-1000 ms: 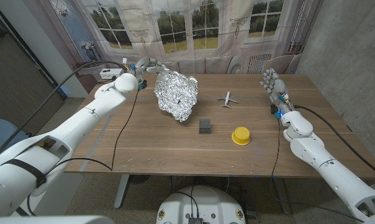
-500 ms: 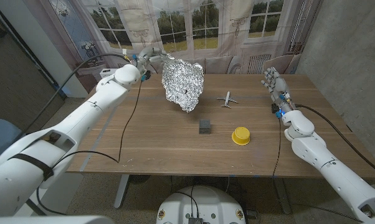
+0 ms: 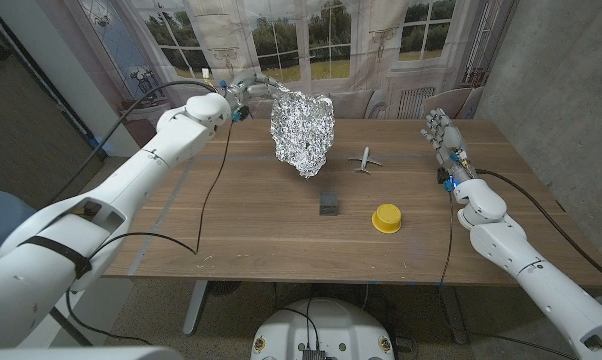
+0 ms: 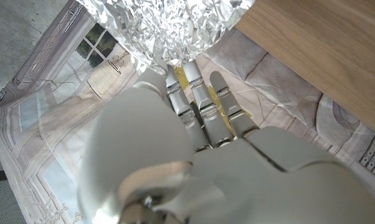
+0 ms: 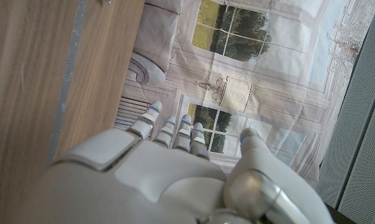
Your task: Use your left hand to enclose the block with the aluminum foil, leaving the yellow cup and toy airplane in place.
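A crumpled sheet of aluminum foil (image 3: 303, 132) hangs in the air above the table's far middle, held at its top edge by my left hand (image 3: 252, 90). In the left wrist view the foil (image 4: 166, 22) spreads out beyond my fingers (image 4: 200, 99). A small dark grey block (image 3: 328, 203) sits on the table, nearer than the foil's lower tip and slightly right of it. The yellow cup (image 3: 386, 217) stands upside down to the block's right. The white toy airplane (image 3: 365, 159) lies farther back. My right hand (image 3: 440, 135) stands open at the table's right edge, fingers pointing forward.
The wooden table (image 3: 241, 225) has bare room on its left half and along the front. A printed window backdrop (image 3: 311, 40) hangs behind the table. Black cables run along both arms.
My left hand has carried the foil to the right and a little higher, so it now hangs closer above the block. The right arm has not moved.
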You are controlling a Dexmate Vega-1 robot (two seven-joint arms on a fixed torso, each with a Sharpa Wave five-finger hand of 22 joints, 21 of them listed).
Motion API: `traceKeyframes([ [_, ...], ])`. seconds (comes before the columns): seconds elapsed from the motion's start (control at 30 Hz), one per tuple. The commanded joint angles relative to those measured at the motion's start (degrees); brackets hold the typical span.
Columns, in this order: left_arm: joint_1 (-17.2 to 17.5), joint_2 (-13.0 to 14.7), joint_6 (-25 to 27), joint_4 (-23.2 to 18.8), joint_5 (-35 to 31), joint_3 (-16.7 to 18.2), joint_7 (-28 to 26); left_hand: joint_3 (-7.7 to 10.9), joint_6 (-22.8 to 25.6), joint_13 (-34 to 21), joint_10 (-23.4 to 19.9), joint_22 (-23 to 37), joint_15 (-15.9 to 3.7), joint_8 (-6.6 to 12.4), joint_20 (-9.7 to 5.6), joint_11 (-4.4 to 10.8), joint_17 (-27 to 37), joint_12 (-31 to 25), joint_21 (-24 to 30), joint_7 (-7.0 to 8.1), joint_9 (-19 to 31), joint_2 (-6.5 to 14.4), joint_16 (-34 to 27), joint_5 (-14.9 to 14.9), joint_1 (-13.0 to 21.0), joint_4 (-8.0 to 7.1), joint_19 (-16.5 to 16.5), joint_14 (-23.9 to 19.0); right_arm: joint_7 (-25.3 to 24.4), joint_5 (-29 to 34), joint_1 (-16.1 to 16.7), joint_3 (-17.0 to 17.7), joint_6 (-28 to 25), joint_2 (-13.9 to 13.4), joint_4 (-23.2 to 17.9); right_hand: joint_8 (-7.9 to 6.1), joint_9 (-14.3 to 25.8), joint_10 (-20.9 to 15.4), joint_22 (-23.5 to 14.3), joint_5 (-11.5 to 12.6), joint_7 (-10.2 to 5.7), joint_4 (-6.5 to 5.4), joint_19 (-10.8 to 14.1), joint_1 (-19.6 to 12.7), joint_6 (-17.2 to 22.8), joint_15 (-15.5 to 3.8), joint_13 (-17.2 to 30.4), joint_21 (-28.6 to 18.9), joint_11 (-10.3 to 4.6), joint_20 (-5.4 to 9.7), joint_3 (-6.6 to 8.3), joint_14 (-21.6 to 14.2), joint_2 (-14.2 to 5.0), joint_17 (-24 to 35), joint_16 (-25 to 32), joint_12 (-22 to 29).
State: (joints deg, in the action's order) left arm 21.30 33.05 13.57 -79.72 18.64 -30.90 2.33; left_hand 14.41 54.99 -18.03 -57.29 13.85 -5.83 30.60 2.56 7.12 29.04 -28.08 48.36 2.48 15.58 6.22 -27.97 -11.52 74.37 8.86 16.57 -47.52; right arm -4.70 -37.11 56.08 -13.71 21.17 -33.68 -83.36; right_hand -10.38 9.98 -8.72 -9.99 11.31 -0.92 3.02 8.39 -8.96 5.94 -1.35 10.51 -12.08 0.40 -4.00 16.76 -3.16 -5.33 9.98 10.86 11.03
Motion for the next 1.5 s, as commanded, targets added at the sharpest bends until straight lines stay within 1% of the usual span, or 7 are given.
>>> traceKeyframes([
  [0.03,-5.93,-2.36,8.17,3.22,4.81,-3.03,7.06,0.04,1.72,-9.17,-2.95,0.18,-6.73,-0.38,0.26,1.47,0.17,0.5,0.81,-2.14,1.03,1.69,-0.26,0.58,2.67,0.48,0.54,-1.01,-0.13,0.1,1.64,0.63,1.84,-0.02,-0.88,-0.32,0.23,-0.17,-0.33,0.2,-0.02,0.27,0.3,0.27,0.18,-0.08,0.19,0.16,0.2,0.39,-0.09,-0.54,0.11,0.23,-0.01,0.01],
  [0.23,-10.03,-2.8,13.17,3.96,3.7,-6.64,10.24,-0.03,2.36,-8.4,-3.42,0.17,-6.43,-0.66,0.44,0.82,-0.05,0.81,1.57,-2.71,0.58,1.3,-0.22,1.06,3.13,0.69,0.74,-1.78,-0.16,0.11,2.61,1.25,2.91,-0.15,-1.38,-0.33,0.23,-0.12,-0.34,0.21,-0.02,0.29,0.29,0.3,0.2,-0.06,0.19,0.18,0.18,0.43,-0.08,-0.57,0.1,0.23,-0.01,-0.02],
  [0.57,-16.09,-4.21,19.06,5.35,0.77,-12.74,16.19,-0.18,3.02,-7.09,-4.13,0.1,-6.22,-1.33,0.62,0.51,-0.26,1.32,2.69,-3.16,-0.13,0.88,-0.12,1.18,3.59,0.77,0.99,-2.54,0.69,-0.73,3.85,2.16,4.63,0.04,-1.23,-0.32,0.23,-0.1,-0.34,0.22,0.02,0.33,0.32,0.34,0.2,-0.08,0.19,0.19,0.21,0.46,-0.06,-0.57,0.1,0.23,-0.03,-0.03],
  [0.87,-20.29,-6.85,20.68,8.03,-2.26,-17.6,20.74,-0.34,3.32,-6.56,-4.43,0.02,-6.05,-1.99,0.56,0.24,-0.32,1.46,3.46,-3.56,-0.67,0.69,-0.03,1.12,3.75,0.69,0.93,-2.95,1.79,-1.59,4.65,2.75,6.27,0.44,-0.47,-0.32,0.23,-0.17,-0.33,0.22,-0.01,0.37,0.38,0.37,0.19,-0.1,0.19,0.19,0.1,0.54,-0.04,-0.58,0.11,0.22,-0.04,-0.01],
  [1.03,-22.53,-8.42,21.62,10.02,-3.91,-19.96,23.05,-0.41,2.73,-6.35,-4.33,-0.06,-6.03,-2.73,0.51,0.27,-0.42,1.58,3.97,-2.86,-0.98,0.64,0.09,1.06,3.82,0.63,0.86,-3.23,2.28,-2.28,5.2,3.24,6.86,0.51,-0.26,-0.32,0.23,-0.16,-0.33,0.23,-0.01,0.39,0.4,0.38,0.21,-0.06,0.19,0.2,0.17,0.56,-0.03,-0.6,0.12,0.22,-0.04,-0.02],
  [1.27,-25.47,-10.28,22.38,12.31,-6.83,-23.66,26.52,-0.47,2.58,-6.4,-4.35,-0.14,-5.94,-3.15,0.59,0.12,-0.13,1.51,4.28,-2.79,-1.18,0.65,0.13,1.01,3.87,0.57,0.64,-2.95,2.79,-2.7,5.49,3.83,7.71,0.54,0.19,-0.32,0.23,-0.2,-0.33,0.23,0.0,0.41,0.43,0.41,0.21,-0.07,0.19,0.2,0.21,0.56,-0.02,-0.62,0.12,0.22,-0.04,-0.01],
  [1.5,-27.32,-13.0,21.54,16.48,-9.21,-26.61,29.46,-0.56,2.71,-5.98,-4.54,-0.25,-6.04,-3.54,0.52,0.06,-0.1,1.66,4.7,-2.63,-1.41,0.62,0.22,0.99,3.88,0.5,0.54,-3.06,2.52,-1.82,5.84,4.49,8.45,-0.14,-0.5,-0.36,0.23,-0.19,-0.33,0.23,-0.11,0.45,0.43,0.44,0.32,-0.05,0.19,0.23,0.42,0.56,-0.01,-0.65,0.13,0.22,-0.04,-0.02],
])
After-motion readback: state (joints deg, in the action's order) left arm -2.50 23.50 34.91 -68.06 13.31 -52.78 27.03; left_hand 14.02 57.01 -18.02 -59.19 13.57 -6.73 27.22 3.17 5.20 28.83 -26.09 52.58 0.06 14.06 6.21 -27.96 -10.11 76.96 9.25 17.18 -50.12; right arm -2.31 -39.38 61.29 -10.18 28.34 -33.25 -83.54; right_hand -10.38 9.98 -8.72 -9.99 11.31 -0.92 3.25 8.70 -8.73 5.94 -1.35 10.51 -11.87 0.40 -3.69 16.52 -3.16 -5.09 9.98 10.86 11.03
